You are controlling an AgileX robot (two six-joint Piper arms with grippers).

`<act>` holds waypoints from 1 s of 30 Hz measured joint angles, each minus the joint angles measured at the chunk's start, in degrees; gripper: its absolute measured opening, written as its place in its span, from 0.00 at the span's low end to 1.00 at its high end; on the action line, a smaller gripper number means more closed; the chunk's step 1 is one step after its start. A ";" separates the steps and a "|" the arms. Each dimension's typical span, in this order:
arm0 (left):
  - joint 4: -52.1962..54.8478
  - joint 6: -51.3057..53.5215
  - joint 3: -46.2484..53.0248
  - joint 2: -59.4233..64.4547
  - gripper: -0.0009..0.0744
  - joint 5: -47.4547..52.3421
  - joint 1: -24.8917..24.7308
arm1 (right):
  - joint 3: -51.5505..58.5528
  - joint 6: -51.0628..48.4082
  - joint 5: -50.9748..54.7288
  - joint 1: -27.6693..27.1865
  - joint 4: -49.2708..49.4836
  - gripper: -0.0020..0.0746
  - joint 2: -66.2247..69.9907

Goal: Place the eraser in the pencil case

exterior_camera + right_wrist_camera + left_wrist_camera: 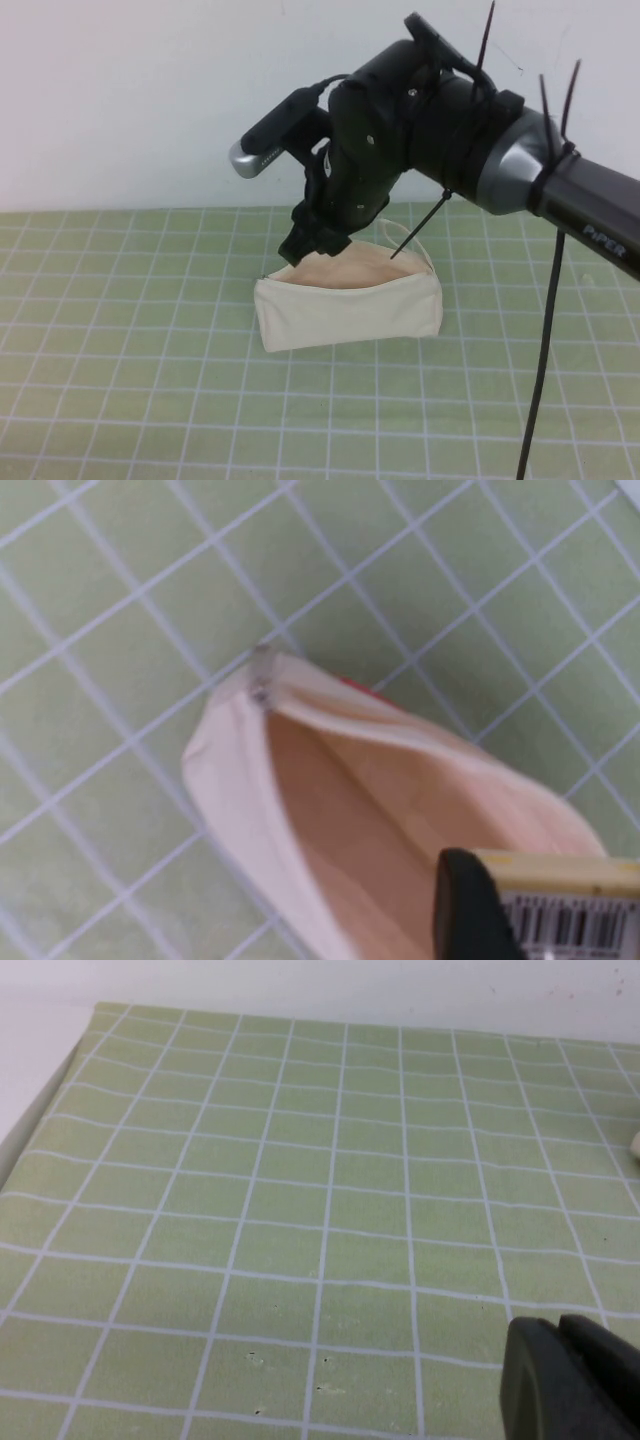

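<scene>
The cream pencil case [350, 305] lies on the green grid mat in mid-table, its zip open and its peach lining showing. My right gripper [305, 245] hangs just over the left end of its open mouth. In the right wrist view the right gripper [545, 920] is shut on the tan-yellow eraser [560, 895], barcode label showing, right above the pouch's open lining [330, 800]. My left gripper [565, 1370] is shut and empty, low over bare mat, and out of the high view.
The thin loop strap [410, 238] rises from the pouch's right end, behind the right arm [560, 185]. A black cable [545, 350] hangs down at the right. The mat's far edge meets a white wall [120, 100]. A pale sliver [635, 1143] shows at the left wrist view's edge.
</scene>
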 joint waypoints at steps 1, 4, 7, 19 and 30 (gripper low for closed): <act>0.00 0.00 0.00 0.00 0.01 0.00 0.00 | 0.00 0.05 -0.91 -0.54 0.00 0.42 0.63; 0.00 0.00 0.00 0.00 0.01 0.00 0.00 | 0.00 0.32 -1.64 -1.22 0.64 0.43 2.34; 0.00 0.00 0.00 0.00 0.01 0.00 0.00 | 0.11 2.08 -1.77 -1.59 0.88 0.51 3.55; 0.00 0.00 0.00 0.00 0.01 0.00 0.00 | 1.49 9.44 4.21 -1.72 -3.98 0.25 -0.98; 0.00 0.00 0.00 0.00 0.01 0.00 0.00 | 19.95 3.18 -7.01 -0.52 7.40 0.03 -24.21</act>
